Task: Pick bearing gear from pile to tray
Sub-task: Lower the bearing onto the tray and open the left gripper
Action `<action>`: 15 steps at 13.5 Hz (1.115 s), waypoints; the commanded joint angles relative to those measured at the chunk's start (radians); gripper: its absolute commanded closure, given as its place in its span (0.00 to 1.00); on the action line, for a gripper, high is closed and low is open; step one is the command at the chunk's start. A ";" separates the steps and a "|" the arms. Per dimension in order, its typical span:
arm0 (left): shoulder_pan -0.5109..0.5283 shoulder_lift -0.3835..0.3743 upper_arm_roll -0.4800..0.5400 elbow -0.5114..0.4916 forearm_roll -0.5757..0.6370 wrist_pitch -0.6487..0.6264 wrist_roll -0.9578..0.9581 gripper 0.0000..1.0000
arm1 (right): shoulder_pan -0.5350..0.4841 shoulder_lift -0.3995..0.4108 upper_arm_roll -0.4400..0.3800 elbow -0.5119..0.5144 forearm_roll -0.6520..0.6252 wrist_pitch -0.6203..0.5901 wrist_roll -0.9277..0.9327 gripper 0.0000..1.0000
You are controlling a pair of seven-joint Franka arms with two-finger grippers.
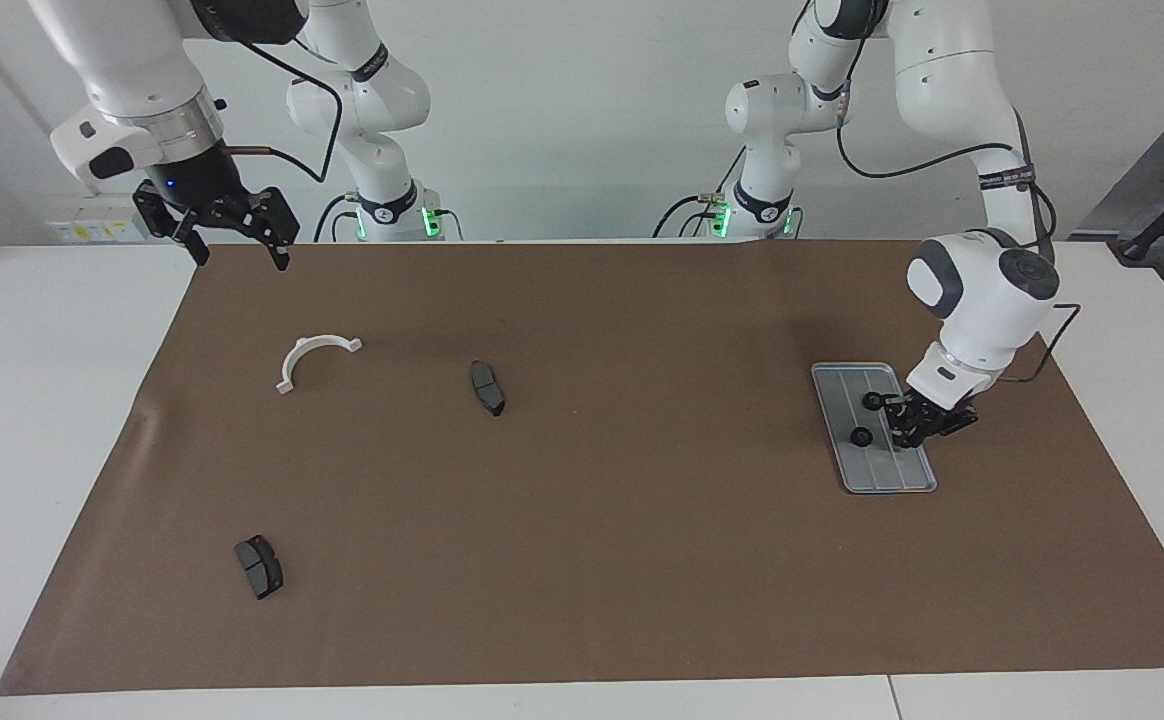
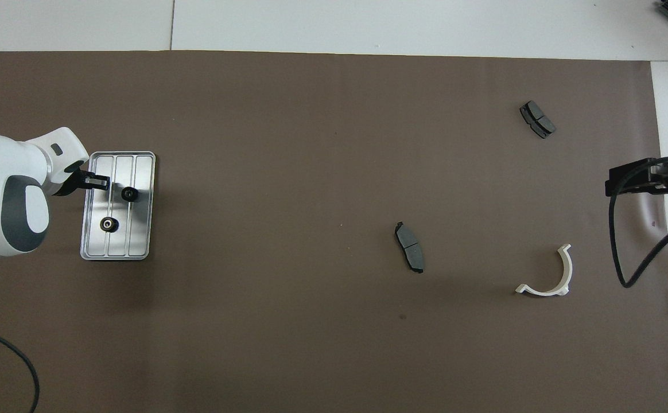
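Two bearing gears (image 1: pixel 872 401) on tray (image 1: pixel 890 478) | left gripper (image 1: pixel 910 432) partly closed, low over tray rim — could knock the gears | right gripper (image 1: pixel 232 240) spread, waiting, well apart from your tray

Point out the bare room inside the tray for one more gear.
The tray is bare at its end nearest the robots, next to the nearer gear, and along its outer groove. The crowded spot is around the farther gear, where the left pincer, partly closed, hangs over the rim.
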 commanded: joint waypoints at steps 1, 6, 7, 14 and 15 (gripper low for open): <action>-0.006 -0.003 -0.001 0.001 0.000 0.013 0.000 0.63 | -0.002 -0.019 -0.001 -0.020 0.026 -0.005 -0.025 0.00; -0.029 -0.004 -0.002 0.051 0.000 -0.070 -0.005 0.48 | -0.004 -0.019 -0.001 -0.020 0.026 -0.006 -0.025 0.00; -0.029 -0.010 -0.005 0.079 0.000 -0.119 -0.008 0.48 | -0.002 -0.019 0.000 -0.020 0.026 -0.005 -0.023 0.00; -0.038 -0.133 -0.008 0.235 0.000 -0.547 -0.012 0.48 | -0.002 -0.019 -0.001 -0.020 0.026 -0.006 -0.025 0.00; -0.052 -0.147 -0.007 0.272 0.000 -0.622 -0.026 0.45 | -0.002 -0.019 -0.001 -0.020 0.026 -0.005 -0.025 0.00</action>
